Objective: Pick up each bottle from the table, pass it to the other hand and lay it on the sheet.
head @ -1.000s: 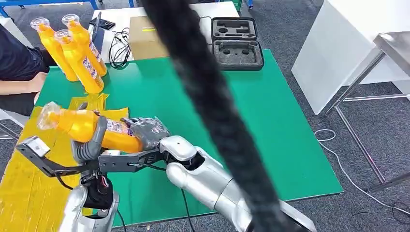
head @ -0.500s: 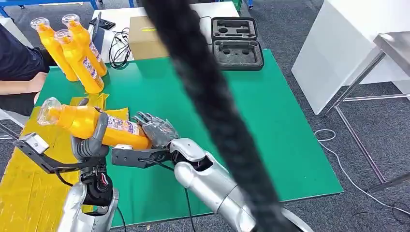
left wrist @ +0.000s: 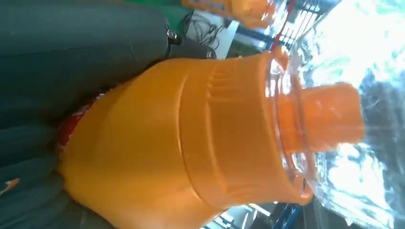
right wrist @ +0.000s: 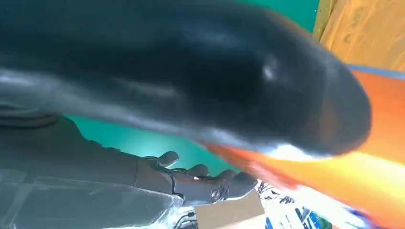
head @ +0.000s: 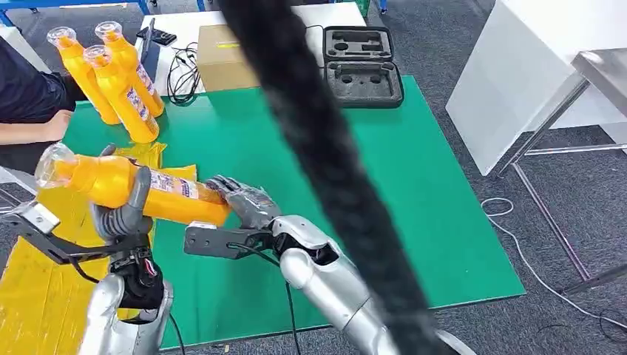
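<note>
An orange bottle [head: 177, 196] with a clear cap lies sideways in the air over the edge of the yellow sheet [head: 37, 288]. My left hand [head: 122, 214] grips it around the middle, thumb wrapped over the top. The left wrist view shows the bottle [left wrist: 191, 143] close up, neck and cap pointing away from my left hand [left wrist: 71, 57]. My right hand [head: 244, 201] hovers at the bottle's base, fingers spread and holding nothing. In the right wrist view the right hand [right wrist: 191, 179] is open beside the blurred bottle [right wrist: 372, 181]. Three more orange bottles [head: 118, 89] stand at the back left.
A green mat [head: 414, 185] covers the table. A person's arm [head: 29, 126] rests at the left edge near the standing bottles. A cardboard box [head: 222, 63], cables and a black foam case [head: 362, 66] sit at the back. A thick black cable [head: 325, 170] crosses the head view.
My left hand has carried the bottle leftward and slightly up. My right hand has come off the bottle's base, spread its fingers and drawn slightly back.
</note>
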You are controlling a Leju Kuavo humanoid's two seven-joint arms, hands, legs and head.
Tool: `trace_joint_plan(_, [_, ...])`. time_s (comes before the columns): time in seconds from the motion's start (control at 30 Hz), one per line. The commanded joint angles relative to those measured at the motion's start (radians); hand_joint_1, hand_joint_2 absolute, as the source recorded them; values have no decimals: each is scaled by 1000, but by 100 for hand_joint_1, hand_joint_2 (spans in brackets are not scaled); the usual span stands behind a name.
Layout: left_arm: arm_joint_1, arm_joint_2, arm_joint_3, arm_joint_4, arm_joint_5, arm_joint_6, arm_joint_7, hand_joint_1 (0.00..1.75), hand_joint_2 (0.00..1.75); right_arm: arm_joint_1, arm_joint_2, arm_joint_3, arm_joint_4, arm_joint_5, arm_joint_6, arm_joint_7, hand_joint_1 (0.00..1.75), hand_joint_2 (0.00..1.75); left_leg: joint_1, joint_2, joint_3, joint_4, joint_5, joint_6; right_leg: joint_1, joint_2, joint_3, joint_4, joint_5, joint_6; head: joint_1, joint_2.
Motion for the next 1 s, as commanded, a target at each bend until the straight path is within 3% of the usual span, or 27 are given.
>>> trace_joint_plan(0.03, [-146,91,126,157,-93,61,-32,175,175,92,-140,-66,-174,-65,-4,-35,0,0,4,-4,8,1,-3,-6,4,-7,10,-1,-4,-2,0,0])
trace_joint_plan(0.27, [-168,156,179,220,-186,116,-64,175,175,156,-208,-103,-256,-72,-17,-61,0,0,2,-2,4,0,-1,-3,2,-3,5,-1,-2,-1,0,0])
trace_joint_plan(1.0, [-168,154,177,222,-188,117,-65,175,175,156,-203,-101,-257,-72,-17,-60,0,0,2,-1,3,1,-2,-3,2,-3,4,0,-2,-1,0,0])
